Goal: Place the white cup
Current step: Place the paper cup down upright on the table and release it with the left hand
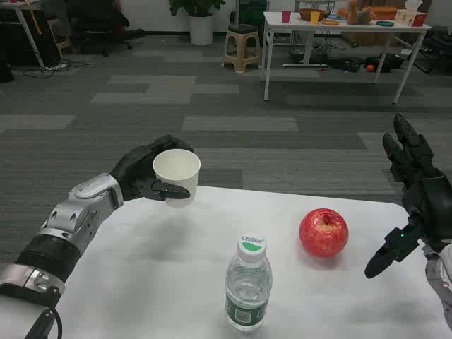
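Observation:
My left hand [145, 174] grips a white paper cup [177, 176] upright, held a little above the far edge of the white table [127, 268]. The cup's open mouth faces up and it looks empty. My right hand [413, 201] hangs at the table's right side with its fingers spread and nothing in it, to the right of a red apple [323, 232].
A clear water bottle [248, 284] with a green label and white cap stands near the table's front middle. Beyond the table lie grey carpet, a stool [241, 47], a potted plant [200, 18] and another white table [339, 28] with items on it.

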### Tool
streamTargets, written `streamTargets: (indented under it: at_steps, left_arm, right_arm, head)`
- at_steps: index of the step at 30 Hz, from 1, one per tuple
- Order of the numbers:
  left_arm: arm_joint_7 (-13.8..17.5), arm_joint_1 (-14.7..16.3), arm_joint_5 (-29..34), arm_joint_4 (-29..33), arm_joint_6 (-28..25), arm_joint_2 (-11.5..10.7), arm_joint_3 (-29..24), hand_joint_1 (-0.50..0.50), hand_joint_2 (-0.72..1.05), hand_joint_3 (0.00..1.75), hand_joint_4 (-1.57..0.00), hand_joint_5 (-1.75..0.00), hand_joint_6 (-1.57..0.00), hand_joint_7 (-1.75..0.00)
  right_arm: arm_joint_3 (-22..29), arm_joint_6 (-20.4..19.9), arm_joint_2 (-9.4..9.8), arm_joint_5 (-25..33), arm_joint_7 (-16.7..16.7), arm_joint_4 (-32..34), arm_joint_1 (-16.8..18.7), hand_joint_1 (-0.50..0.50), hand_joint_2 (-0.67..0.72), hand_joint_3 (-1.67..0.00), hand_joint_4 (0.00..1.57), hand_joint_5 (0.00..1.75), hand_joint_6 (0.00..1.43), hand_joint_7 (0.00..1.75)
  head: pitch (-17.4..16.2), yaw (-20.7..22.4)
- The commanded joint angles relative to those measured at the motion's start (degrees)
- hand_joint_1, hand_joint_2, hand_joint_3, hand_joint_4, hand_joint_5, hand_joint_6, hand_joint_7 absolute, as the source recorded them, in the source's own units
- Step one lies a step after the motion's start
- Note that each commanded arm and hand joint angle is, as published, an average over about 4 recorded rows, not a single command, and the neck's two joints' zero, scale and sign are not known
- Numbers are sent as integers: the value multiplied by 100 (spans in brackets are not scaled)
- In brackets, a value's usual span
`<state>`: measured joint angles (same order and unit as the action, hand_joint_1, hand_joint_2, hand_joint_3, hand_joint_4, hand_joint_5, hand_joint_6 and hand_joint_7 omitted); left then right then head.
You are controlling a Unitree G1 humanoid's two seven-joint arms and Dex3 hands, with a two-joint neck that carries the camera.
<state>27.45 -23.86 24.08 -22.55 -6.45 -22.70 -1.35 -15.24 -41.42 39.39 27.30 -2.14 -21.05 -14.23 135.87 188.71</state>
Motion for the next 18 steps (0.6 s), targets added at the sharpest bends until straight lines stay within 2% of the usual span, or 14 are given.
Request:
streamTargets:
  at_steps: [1,14,18]
  left_arm:
    - [6,144,12,216,437,41,132,-19,87,9,-4,-175,-89,-168]
    - [-3,246,35,205,621,38,214,-17,87,7,-4,-175,-89,-168]
    - [-10,311,143,168,773,-72,386,-22,80,9,-4,-175,-88,-168]
  right_arm:
    - [-14,-24,34,30,12,30,-71,-46,60,0,0,0,0,0]
    - [-60,-24,34,30,12,-5,-62,-46,60,0,0,0,0,0]
    - [-85,-24,41,30,12,-16,-62,-46,60,0,0,0,0,0]
  head:
    - [-82,-25]
    - [-177,17]
    - [-240,63]
